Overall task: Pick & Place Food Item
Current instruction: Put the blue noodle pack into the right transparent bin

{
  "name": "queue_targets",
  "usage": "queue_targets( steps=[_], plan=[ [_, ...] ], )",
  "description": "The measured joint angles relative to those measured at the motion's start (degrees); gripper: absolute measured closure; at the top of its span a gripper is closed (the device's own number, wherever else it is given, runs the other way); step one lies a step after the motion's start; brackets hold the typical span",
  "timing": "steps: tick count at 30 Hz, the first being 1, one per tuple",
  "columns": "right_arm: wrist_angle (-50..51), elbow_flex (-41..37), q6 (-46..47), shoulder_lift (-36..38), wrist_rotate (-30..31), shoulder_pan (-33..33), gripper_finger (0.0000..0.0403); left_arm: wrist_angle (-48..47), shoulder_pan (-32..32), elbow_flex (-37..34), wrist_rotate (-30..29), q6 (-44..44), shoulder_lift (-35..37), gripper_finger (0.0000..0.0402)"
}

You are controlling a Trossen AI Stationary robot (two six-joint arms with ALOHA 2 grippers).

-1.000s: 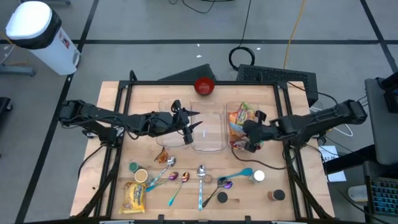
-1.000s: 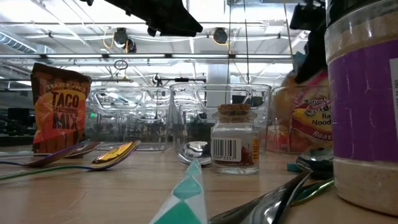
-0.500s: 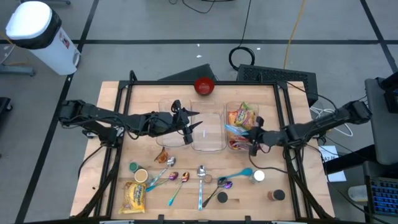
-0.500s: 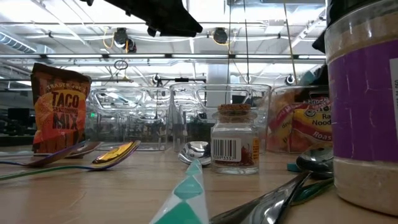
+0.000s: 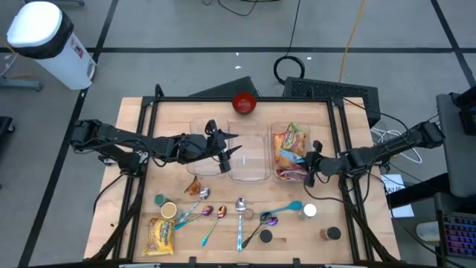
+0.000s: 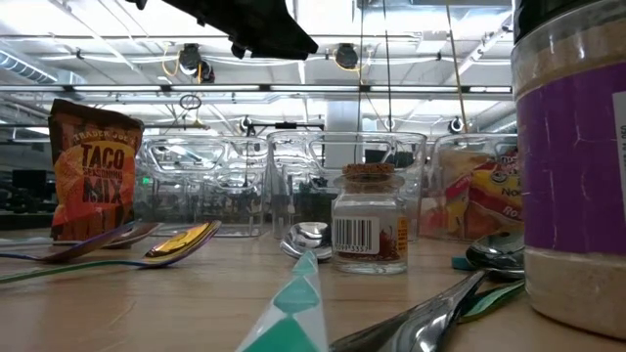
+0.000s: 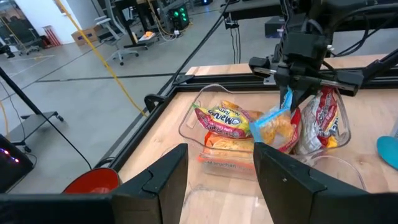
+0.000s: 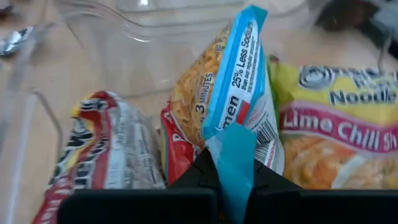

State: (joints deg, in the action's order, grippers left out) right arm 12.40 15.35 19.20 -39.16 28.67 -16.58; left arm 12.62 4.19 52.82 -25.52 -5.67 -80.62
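Observation:
A ramen packet with a blue edge (image 8: 217,93) stands in the right-hand clear container (image 7: 189,121), between a yellow lime-chili noodle packet (image 8: 336,118) and a red-and-white packet (image 8: 99,143). My right gripper (image 8: 229,165) is over that container's near right part (image 5: 306,165) and is shut on the blue-edged packet. My left gripper (image 5: 225,154) hovers above the middle clear container (image 5: 249,160). It is open, with nothing between its fingers (image 7: 168,180). My right gripper pinches the blue sealed end of the ramen packet (image 8: 231,140) between its two fingers. The fingers come slanting down from the table's right side (image 7: 291,99). The packet hangs below them on edge, its lower part down among the other packets in the container.
A red bowl (image 5: 244,103) sits at the far edge. Several spoons (image 5: 240,212), a small spice jar (image 6: 370,220), a taco mix pouch (image 6: 95,166), a yellow packet (image 5: 161,234) and a large purple-labelled jar (image 6: 572,166) lie along the near half.
My right gripper has gone down and back toward the table's right edge, still shut on the blue-edged packet. The packet, held high above the right container a second ago, has sunk in among the other packets. My left gripper has kept still.

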Motion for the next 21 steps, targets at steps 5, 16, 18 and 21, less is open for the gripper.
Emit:
queue_targets(
  steps=[5, 16, 18, 21],
  plan=[
    [-0.1, -0.1, 1.1, 0.3, -0.2, 0.0, 0.0396, -0.1, 0.0, 0.0, 0.0, 0.0, 0.0, 0.0211],
    [-7.3, 1.1, -3.8, 5.5, -0.7, 0.0, 0.0260, -0.6, 0.0, 0.0, 0.0, 1.5, 0.0, 0.0211],
    [-8.4, 1.8, -5.4, 6.5, -0.8, 0.0, 0.0237, -0.6, 0.0, 0.0, 0.0, 1.5, 0.0, 0.0211],
    [-9.9, 2.5, -6.2, 7.1, -1.4, 0.0, 0.0216, -0.6, 0.0, 0.0, 0.0, 1.5, 0.0, 0.0210]
  ],
)
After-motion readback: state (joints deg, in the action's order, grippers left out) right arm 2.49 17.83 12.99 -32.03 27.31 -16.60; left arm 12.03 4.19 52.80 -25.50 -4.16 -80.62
